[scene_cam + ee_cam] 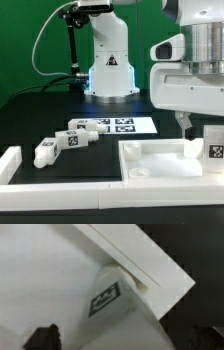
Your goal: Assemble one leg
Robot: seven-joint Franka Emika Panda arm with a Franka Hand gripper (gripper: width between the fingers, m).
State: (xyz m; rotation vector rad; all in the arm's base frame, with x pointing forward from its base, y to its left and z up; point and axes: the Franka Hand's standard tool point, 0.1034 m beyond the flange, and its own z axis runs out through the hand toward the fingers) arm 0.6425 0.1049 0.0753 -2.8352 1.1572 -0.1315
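Claw (pixel 183 124) points downward, fingertips (pixel 44 336) spread apart.

Dim scene on a dark table (pixel 40 125); white parts glare softly. Wrist view is blurred, soft-focused, with black shadow beside the gripper (pixel 130 339)

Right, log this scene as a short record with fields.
jaws: open, a dark fingertip on each side of the leg, not touching it
leg: tagged leg against a corner of the tray-shaped part
loose legs: several lying on the table, at the exterior view's left
marker board: flat, behind the loose legs
leg seated in tray: cannot tell
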